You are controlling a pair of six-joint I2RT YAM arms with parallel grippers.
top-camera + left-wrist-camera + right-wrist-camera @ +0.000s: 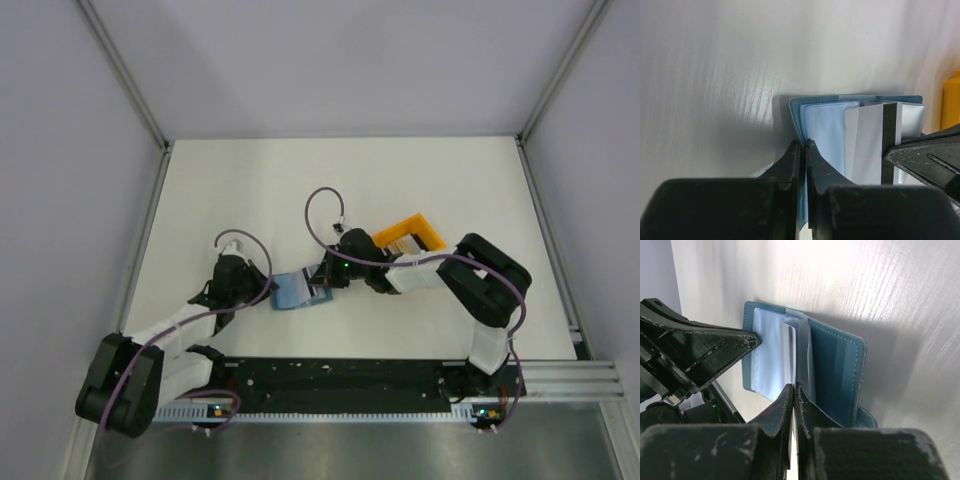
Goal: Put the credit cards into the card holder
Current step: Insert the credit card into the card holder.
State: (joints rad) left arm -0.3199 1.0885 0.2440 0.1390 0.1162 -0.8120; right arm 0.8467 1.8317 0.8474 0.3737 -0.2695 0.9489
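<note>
At the left side, the left gripper (802,146) is seen clenched on the left edge of the small flat teal-blue folding card holder (822,125). The card holder is opened on the white table (250,180), with its paler blue pockets shown. It is found between the two grippers, near the middle of the table. Just beside, a thin pale stiff credit card (865,145) with a dark stripe is pinched by the tightly closed right gripper (793,387). Its far end is placed over the pale pocket; whether it is inside cannot be told. Farther back, an orange open-frame plastic rack (410,235) is seen behind the right gripper, apart from the card holder.
</note>
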